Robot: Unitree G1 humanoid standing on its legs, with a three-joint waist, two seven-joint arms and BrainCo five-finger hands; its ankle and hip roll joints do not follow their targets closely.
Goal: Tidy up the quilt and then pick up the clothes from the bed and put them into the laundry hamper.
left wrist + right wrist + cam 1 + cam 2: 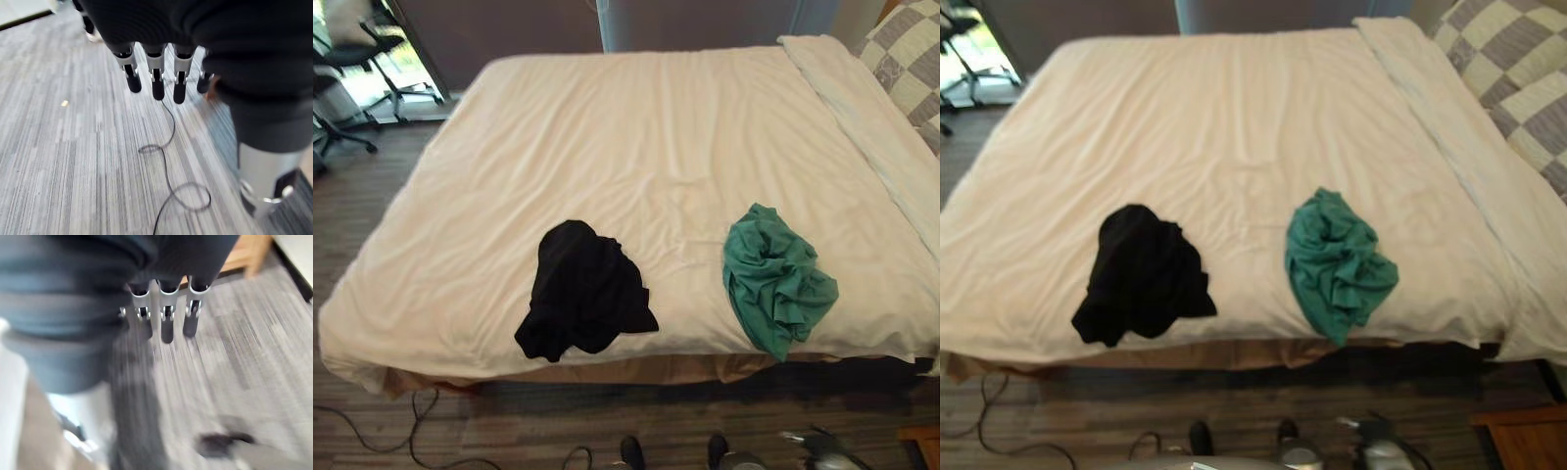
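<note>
A cream quilt (pixel 656 147) lies spread flat over the bed. On its near part rest two crumpled garments: a black one (pixel 582 291) at the left and a green one (pixel 773 279) at the right, its lower end hanging over the bed's edge. My left hand (pixel 155 73) hangs down over the grey floor with straight fingers and holds nothing. My right hand (pixel 166 313) also points at the floor, fingers straight and empty. Both hands are away from the bed.
Checked pillows (pixel 906 59) lie at the bed's far right, beside a folded-back white sheet strip (pixel 862 108). Office chairs (pixel 352 69) stand at the far left. A wooden piece of furniture (pixel 1528 436) sits on the floor near right.
</note>
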